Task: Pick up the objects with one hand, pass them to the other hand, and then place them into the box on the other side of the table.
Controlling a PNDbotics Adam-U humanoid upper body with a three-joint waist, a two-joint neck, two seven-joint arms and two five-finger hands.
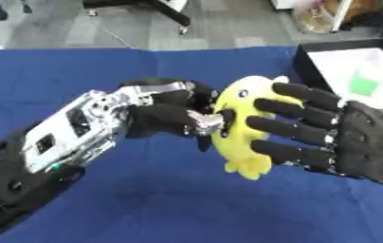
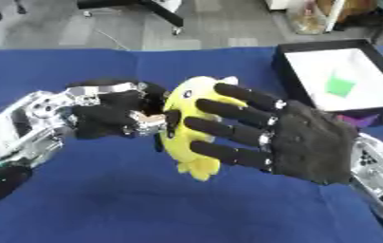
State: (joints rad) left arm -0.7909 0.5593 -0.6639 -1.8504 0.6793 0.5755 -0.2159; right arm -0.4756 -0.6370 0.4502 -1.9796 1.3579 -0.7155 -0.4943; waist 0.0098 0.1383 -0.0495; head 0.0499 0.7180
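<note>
A yellow plush toy (image 1: 238, 124) hangs in the air above the blue table (image 1: 170, 199), between my two hands. My left hand (image 1: 166, 114) comes in from the left with its fingers curled round the toy's left side. My right hand (image 2: 298, 137) comes in from the right, back toward the camera. Its fingers (image 1: 298, 116) lie straight and spread across the toy's right side, touching it. A black box (image 2: 287, 71) with a white inside stands at the table's far right, and a small green object (image 2: 340, 87) lies in it.
Grey floor and the legs of dark furniture (image 1: 166, 12) show beyond the table's far edge. A purple patch (image 2: 357, 119) shows by the box's near wall.
</note>
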